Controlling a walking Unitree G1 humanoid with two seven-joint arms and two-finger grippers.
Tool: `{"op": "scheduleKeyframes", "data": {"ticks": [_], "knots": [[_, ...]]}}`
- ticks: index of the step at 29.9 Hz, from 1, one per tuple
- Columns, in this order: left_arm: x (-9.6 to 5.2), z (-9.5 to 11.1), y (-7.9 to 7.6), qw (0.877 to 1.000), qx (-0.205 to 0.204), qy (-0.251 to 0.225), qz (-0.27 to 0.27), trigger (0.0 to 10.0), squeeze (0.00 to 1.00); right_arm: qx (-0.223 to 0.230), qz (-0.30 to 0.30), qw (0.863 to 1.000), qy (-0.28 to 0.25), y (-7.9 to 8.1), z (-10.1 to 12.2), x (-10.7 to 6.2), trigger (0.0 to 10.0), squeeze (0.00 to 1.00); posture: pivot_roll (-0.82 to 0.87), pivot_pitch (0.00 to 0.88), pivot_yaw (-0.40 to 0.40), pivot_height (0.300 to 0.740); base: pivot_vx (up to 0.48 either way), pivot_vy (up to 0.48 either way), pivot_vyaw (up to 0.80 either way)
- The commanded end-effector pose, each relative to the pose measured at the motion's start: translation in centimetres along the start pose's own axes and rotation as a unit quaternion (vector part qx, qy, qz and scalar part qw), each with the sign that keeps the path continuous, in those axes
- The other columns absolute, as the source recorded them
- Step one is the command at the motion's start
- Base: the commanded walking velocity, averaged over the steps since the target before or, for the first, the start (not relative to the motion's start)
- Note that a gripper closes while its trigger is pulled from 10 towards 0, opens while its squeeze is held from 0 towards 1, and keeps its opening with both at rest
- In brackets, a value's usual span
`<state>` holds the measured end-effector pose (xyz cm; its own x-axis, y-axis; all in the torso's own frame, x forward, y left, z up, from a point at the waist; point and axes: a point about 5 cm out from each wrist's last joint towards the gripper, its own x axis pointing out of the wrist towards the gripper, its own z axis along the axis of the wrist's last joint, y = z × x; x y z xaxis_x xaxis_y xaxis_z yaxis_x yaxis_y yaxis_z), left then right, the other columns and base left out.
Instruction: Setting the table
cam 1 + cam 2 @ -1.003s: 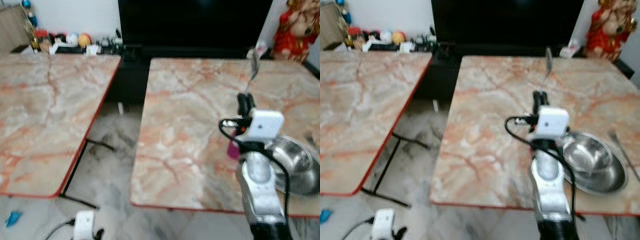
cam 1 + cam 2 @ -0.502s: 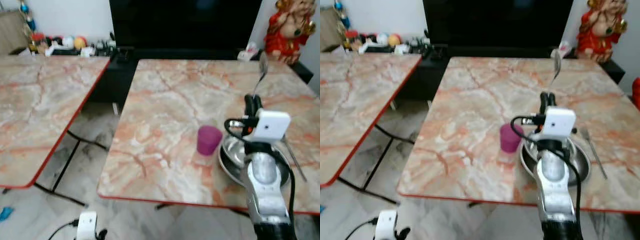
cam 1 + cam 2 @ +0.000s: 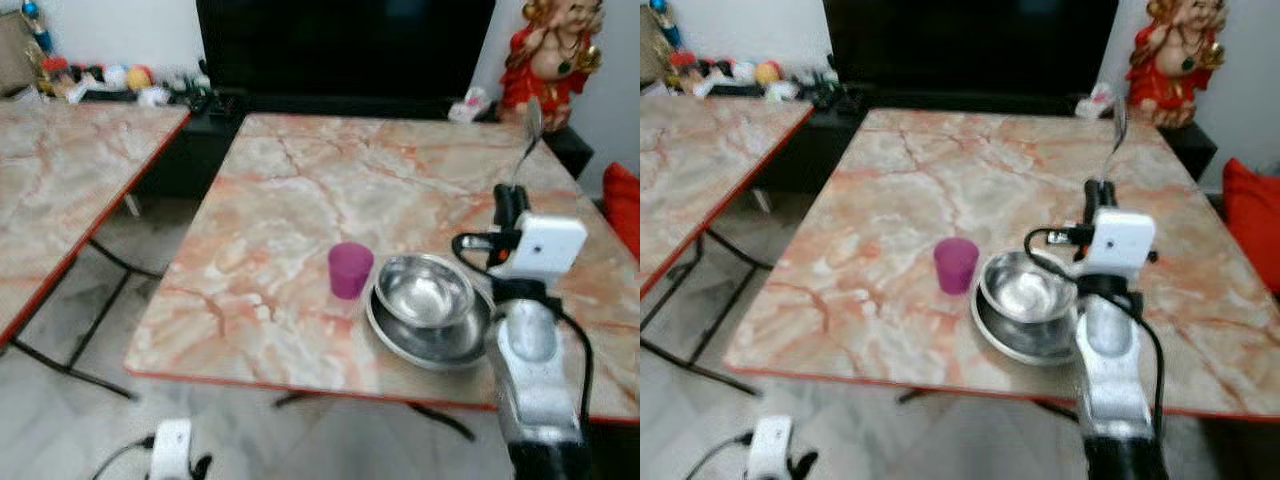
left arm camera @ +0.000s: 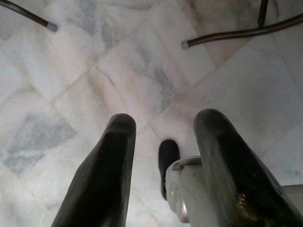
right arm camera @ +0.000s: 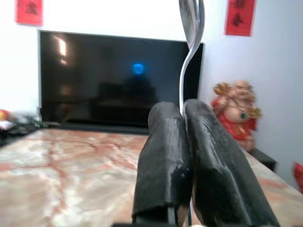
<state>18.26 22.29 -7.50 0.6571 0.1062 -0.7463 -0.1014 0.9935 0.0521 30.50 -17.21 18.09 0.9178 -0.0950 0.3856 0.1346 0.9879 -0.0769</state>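
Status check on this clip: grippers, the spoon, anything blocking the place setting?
Right gripper shut on spoon, upright over table. Left gripper open, idle well above floor. Bowl on plate, purple cup beside; nothing blocking.

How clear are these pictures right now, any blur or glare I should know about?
Left eye view: soft overall, glare on the steel bowl. Right eye view: similar softness; the pink cup still reads. Right wrist view: right gripper and spoon fairly sharp, television behind hazy with reflections. Left wrist view: left gripper dark against a bright floor.
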Motion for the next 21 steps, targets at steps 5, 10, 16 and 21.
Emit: {"op": "scheduleKeyframes", "data": {"ticks": [5, 10, 16, 21], "knots": [[0.0, -0.2, -0.3, 1.000, -0.003, 0.006, -0.003, 10.0, 0.00, -0.006, -0.009, 1.000, -0.008, -0.7, 0.5, 0.2, 10.0, 0.00, 0.02, 0.000, -0.007, 0.740, 0.000, -0.309, 0.00], [0.0, -0.3, -0.2, 1.000, -0.007, 0.008, -0.003, 10.0, 0.00, -0.010, -0.011, 1.000, -0.007, -1.0, 0.4, 0.3, 10.0, 0.00, 0.03, 0.000, -0.005, 0.740, 0.000, -0.060, 0.00], [-0.1, -0.4, 0.0, 1.000, -0.007, 0.010, -0.003, 10.0, 0.00, -0.017, -0.018, 1.000, -0.009, -1.5, 0.6, 0.6, 10.0, 0.00, 0.03, 0.000, -0.003, 0.740, 0.000, 0.000, 0.00], [-0.1, -0.5, 0.0, 1.000, -0.008, 0.013, -0.003, 10.0, 0.00, -0.017, -0.023, 1.000, -0.008, -1.7, 0.5, 0.8, 10.0, 0.00, 0.03, 0.000, -0.001, 0.740, 0.000, 0.000, 0.00]]}}
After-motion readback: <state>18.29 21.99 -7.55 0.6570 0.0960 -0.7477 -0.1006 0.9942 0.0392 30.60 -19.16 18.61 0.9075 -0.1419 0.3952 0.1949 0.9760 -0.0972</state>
